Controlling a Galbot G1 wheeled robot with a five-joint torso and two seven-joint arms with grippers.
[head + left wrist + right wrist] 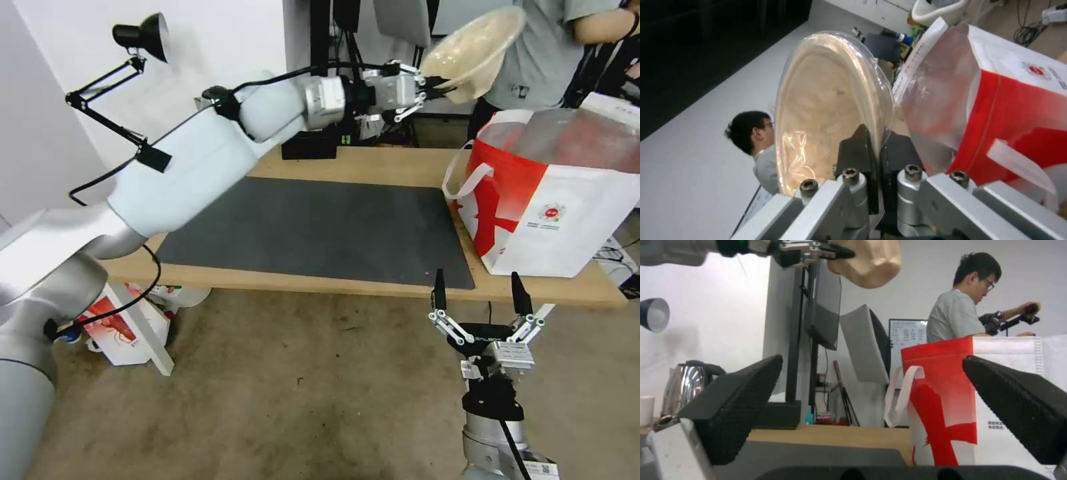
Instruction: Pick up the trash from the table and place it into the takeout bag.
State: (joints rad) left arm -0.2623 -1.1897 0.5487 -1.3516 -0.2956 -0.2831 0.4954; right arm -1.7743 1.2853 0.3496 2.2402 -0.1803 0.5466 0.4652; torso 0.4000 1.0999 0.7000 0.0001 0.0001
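Note:
My left gripper [443, 85] is shut on the rim of the shallow beige bowl [477, 47], holding it tilted in the air above the table's far edge, up and to the left of the takeout bag [553, 200]. In the left wrist view the black fingers [858, 150] clamp the bowl [826, 110] beside the bag's silvery open mouth [942, 100]. The red-and-white bag stands on the right end of the light-wood table [373, 167]. My right gripper [477, 287] hangs open and empty above table height just in front of the table's front edge, pointing at the bag [942, 400].
A dark grey mat [320, 227] covers the middle of the table. A steel kettle [686, 383] and a small white cup [645, 410] stand at the left end. A black desk lamp [143, 33] and a monitor stand [310, 143] are at the back; a smaller red-and-white bag [120, 327] sits on the floor.

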